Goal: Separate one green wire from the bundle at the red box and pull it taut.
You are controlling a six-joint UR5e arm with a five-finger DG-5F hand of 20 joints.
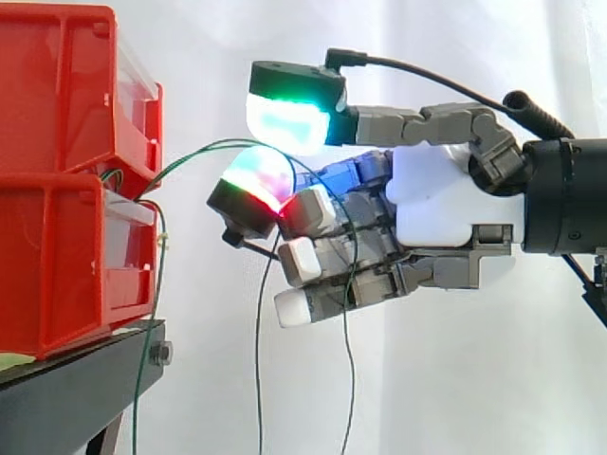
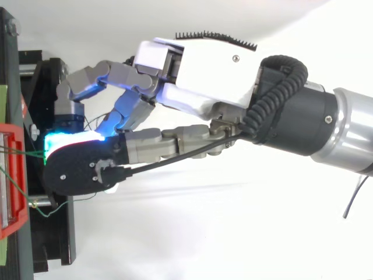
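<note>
Just right of the 2 stacked red bins [image 1: 57, 237], the hand [image 1: 446, 204] has 2 green wires [image 1: 190, 152] between its thumb and a curled finger. The wires are arcing slackly out from between the bins, with other strands [image 1: 257, 379] hanging below.

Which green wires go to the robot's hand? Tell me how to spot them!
Look at the two stacked red plastic bins on the left of the side view; thin green wires come out between them. The arching green wires rise across to the robot hand, unlike the hanging green wire that drops straight down beside the bins.
</note>
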